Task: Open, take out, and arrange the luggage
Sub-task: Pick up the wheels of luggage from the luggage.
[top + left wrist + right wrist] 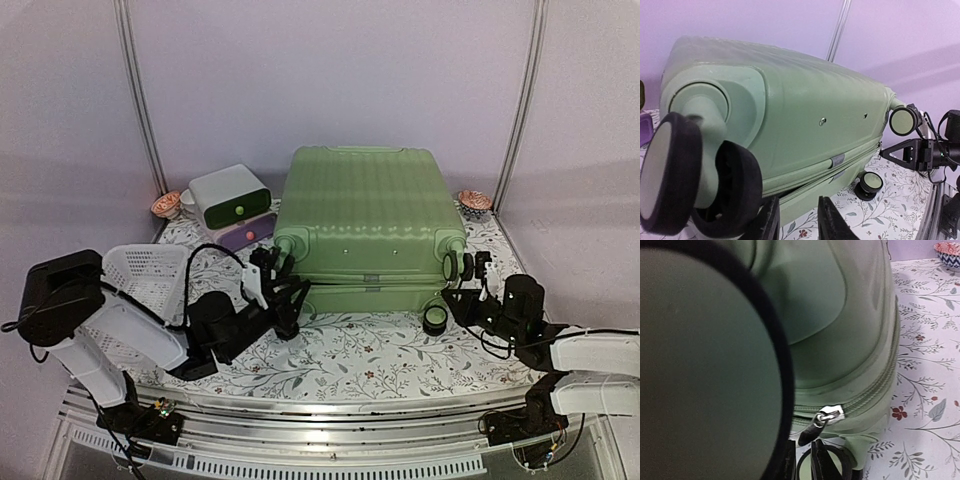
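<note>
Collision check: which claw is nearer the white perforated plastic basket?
Left. Left claw is beside the basket, at the light-green hard-shell suitcase's wheel corner; right claw is at the opposite corner.

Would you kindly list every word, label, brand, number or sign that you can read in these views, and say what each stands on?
None: no text can be read in any view.
The luggage shows a plain ribbed green shell with no visible logo.
Its zipper pull bears no mark that can be made out.
The drawer box looks plain.
The tablecloth carries only a floral print.
</note>
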Robot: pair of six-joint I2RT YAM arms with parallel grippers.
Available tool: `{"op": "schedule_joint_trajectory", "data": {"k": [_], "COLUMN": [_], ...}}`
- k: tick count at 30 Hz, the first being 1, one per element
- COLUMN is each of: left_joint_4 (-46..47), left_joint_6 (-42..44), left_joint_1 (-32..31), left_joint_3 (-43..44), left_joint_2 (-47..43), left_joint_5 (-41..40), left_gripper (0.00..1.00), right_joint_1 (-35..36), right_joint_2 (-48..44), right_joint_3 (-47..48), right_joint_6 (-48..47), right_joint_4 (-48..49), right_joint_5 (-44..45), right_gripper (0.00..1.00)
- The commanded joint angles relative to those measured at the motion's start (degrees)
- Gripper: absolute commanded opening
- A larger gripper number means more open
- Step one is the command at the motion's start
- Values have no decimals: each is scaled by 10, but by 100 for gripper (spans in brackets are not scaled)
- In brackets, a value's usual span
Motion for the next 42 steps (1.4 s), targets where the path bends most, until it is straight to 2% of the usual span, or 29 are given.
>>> {"op": "schedule_joint_trajectory", "data": {"k": [1,5,7,9,10,14,20,31,37,38,42], "left_joint_4": [-82,-164,-193,-224,-240,-289,-326,-370,-382,-382,-385], "left_joint_6": [-17,-15,-8,4,10,39,76,84,91,92,92], "left_joint_1": [-3,-3,-1,-1,-1,2,10,29,34,34,39], "left_joint_3": [-9,-2,-2,-2,-1,3,11,21,20,21,19], "left_joint_2": [-63,-111,-134,-159,-172,-216,-254,-284,-298,-300,-305], "left_joint_5": [-23,-17,-24,-37,-45,-62,-70,-65,-69,-71,-71], "left_gripper": [30,32,32,33,33,35,35,36,36,37,37], "right_joint_1": [-3,-7,-11,-12,-13,-13,-13,-13,-13,-13,-13], "right_joint_2": [32,67,65,45,29,-25,-18,47,75,75,54], "right_joint_3": [-15,-4,-1,-11,-20,-44,-10,35,43,43,35], "right_joint_6": [1,21,39,56,61,68,29,-55,-58,-57,-45], "right_joint_4": [76,83,53,34,34,21,-32,9,25,24,24], "right_joint_5": [-78,-66,-23,9,20,34,60,59,64,70,90], "right_gripper": [15,18,27,45,50,55,56,53,52,50,24]}}
